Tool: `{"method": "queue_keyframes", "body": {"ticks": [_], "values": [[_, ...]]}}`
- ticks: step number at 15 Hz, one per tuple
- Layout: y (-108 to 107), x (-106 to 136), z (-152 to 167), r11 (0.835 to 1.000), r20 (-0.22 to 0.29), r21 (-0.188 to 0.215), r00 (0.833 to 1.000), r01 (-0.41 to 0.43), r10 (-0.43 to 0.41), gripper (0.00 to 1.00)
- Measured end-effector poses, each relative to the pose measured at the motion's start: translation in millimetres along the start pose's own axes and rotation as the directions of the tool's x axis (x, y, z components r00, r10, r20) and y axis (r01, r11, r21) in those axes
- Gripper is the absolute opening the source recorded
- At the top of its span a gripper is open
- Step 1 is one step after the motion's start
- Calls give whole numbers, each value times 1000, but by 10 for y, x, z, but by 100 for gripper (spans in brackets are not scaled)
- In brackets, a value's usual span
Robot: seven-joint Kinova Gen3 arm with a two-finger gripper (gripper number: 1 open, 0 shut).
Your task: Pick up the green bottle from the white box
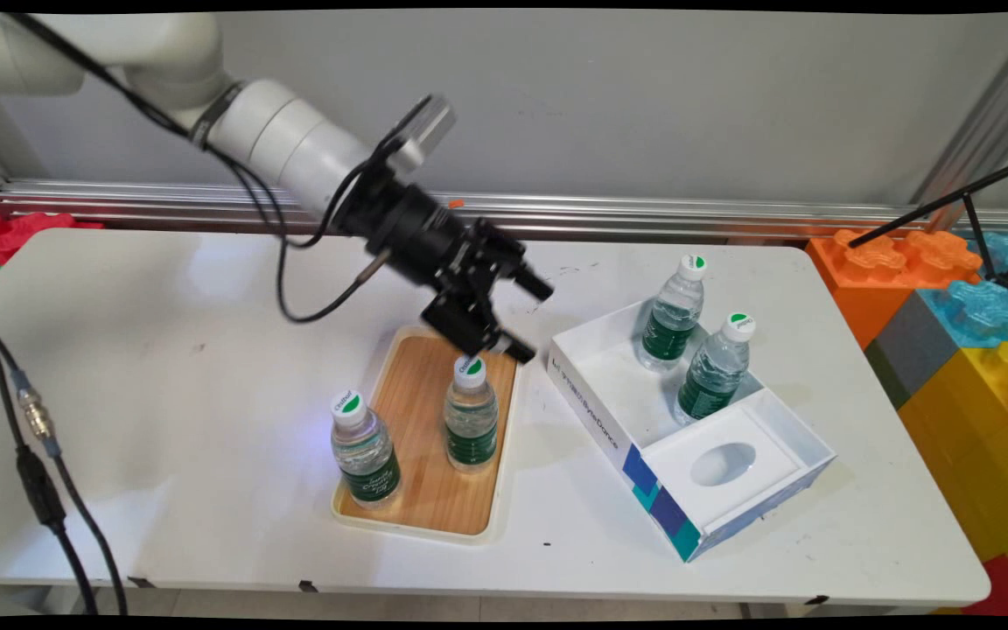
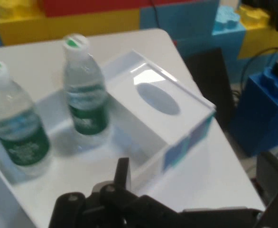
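Two black fingers (image 1: pixel 535 286) stand spread apart with nothing between them, so the gripper (image 1: pixel 526 319) is wide and empty, hanging in the air above the back end of the wooden tray (image 1: pixel 421 385). Right beneath it, the nearer water bottle (image 1: pixel 471 413) stands upright on the tray, its white cap just under the lower finger but not touching. Another bottle (image 1: pixel 365 450) stands at the tray's front left corner. Off to the right, just beside the tray, sits an open white box (image 1: pixel 714 503) with blue and teal blocks on its side and an oval hollow in its raised insert. Two more bottles stand upright in its deeper compartment, one at the back (image 1: pixel 672 317) and one nearer the insert (image 1: pixel 715 367). All of it rests on a white table (image 1: pixel 163 394) with rounded corners. Behind runs a grey wall (image 1: pixel 644 96) above a metal rail (image 1: pixel 688 214), and big coloured toy bricks (image 1: pixel 968 324) stack up at the right.
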Motion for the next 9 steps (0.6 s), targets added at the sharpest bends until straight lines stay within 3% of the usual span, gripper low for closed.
{"method": "queue_keyframes", "body": {"ticks": [4,9], "values": [[-314,168,9,999,16,44,1000,-7,6,100],[-797,111,85,997,37,67,999,-32,30,100]]}}
